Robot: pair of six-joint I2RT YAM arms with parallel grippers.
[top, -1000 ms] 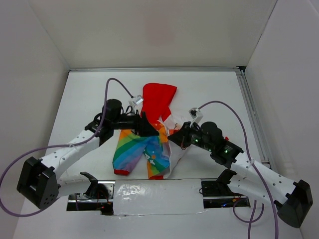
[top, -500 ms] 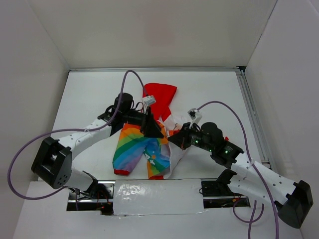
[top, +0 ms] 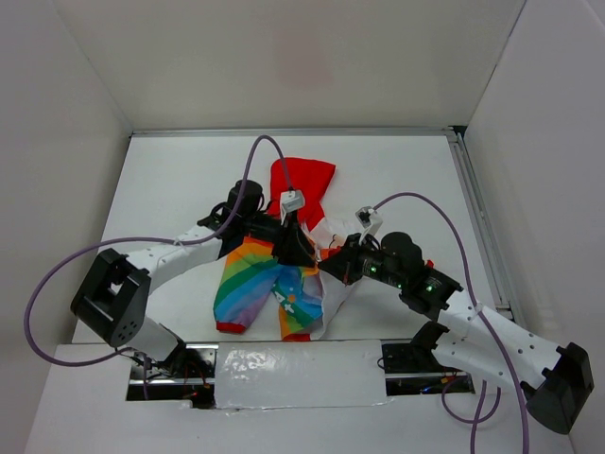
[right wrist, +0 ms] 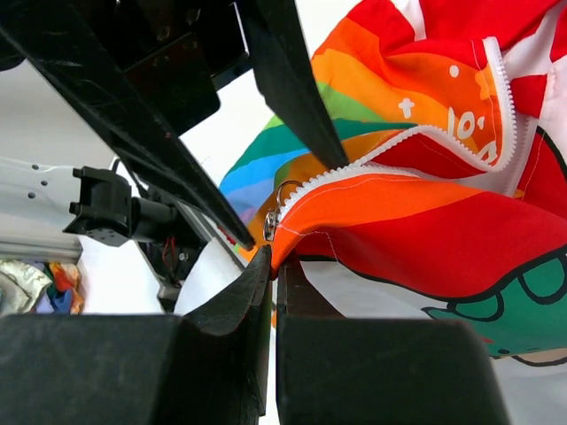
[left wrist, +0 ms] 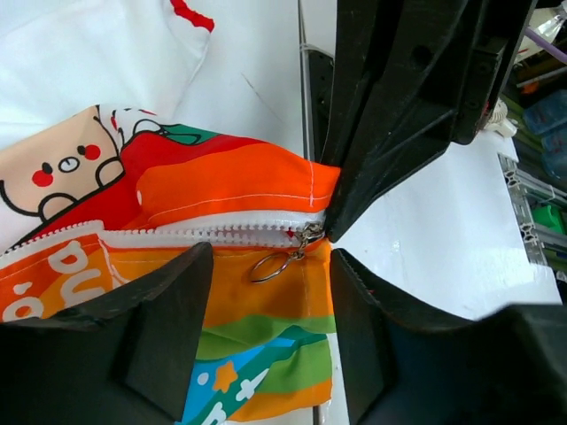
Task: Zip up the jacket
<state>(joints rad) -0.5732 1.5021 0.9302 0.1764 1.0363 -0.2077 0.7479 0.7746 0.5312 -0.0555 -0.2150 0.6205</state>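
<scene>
The jacket (top: 265, 284) lies mid-table with rainbow stripes and a red hood (top: 301, 184) at the far end. My right gripper (top: 331, 266) is shut on the orange bottom hem corner of the jacket (right wrist: 372, 212), right beside the zipper slider (right wrist: 273, 221). My left gripper (top: 301, 248) is open just above the jacket. In the left wrist view its fingers (left wrist: 142, 336) straddle the orange fabric. The metal ring pull (left wrist: 270, 266) of the zipper lies between them, untouched. The white zipper teeth (left wrist: 204, 235) run left from the slider. The right gripper's tip (left wrist: 354, 195) shows by the slider.
White walls enclose the table on three sides. A metal rail (top: 477, 218) runs along the right edge. A taped strip (top: 293, 364) and the arm bases sit at the near edge. Purple cables (top: 255, 156) loop above both arms.
My left arm has swung right and nearer over the jacket, bringing its open fingers down around the zipper pull. My right gripper has stayed in place, holding the hem.
</scene>
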